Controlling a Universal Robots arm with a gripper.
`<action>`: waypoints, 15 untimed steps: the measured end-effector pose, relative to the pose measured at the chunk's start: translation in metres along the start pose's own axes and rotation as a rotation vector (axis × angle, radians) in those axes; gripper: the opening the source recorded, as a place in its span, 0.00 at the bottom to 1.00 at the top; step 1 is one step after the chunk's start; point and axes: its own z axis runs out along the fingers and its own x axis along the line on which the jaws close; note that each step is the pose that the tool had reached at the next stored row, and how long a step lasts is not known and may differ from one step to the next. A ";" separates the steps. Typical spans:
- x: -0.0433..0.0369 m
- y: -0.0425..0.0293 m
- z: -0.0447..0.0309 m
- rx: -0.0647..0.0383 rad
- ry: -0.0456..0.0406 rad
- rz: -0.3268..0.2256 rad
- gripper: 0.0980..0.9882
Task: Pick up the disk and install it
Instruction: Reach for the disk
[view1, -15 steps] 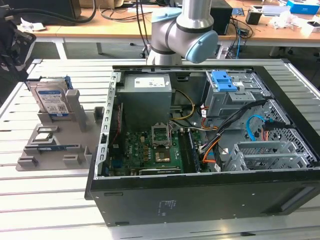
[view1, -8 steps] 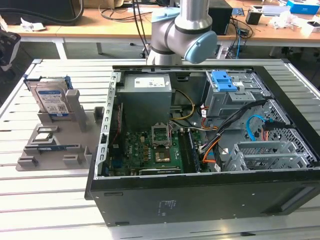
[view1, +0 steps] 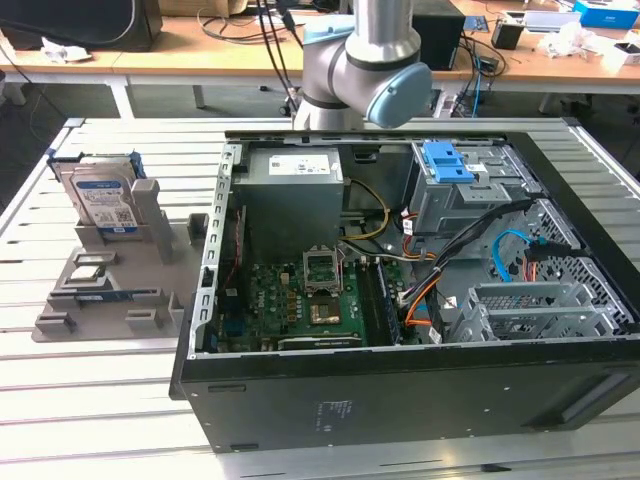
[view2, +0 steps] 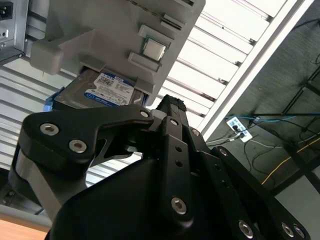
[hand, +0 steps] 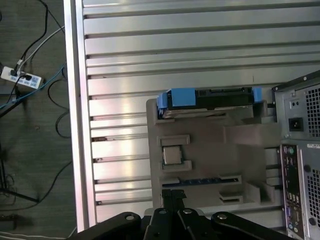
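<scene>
Disk (view1: 103, 195) upright in grey holder (view1: 150, 265), well apart from closed jaws

Open PC case (view1: 400, 395) lies on slatted metal bench (view1: 90, 420); grey holder (view1: 125, 275) beside it carries CPU chip (view1: 88, 268); power strip (hand: 20, 77) on floor.

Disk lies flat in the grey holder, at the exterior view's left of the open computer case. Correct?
No: the disk stands upright on its edge in the grey holder, at the exterior view's left of the open computer case. The exterior view shows it.
</scene>
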 end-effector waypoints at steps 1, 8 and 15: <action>0.0027 -0.0002 -0.0001 0.000 0.0000 0.000 0.01; 0.0274 -0.0021 -0.0008 0.000 -0.0003 0.000 0.01; 0.0544 -0.0041 -0.0016 0.000 -0.0006 0.000 0.01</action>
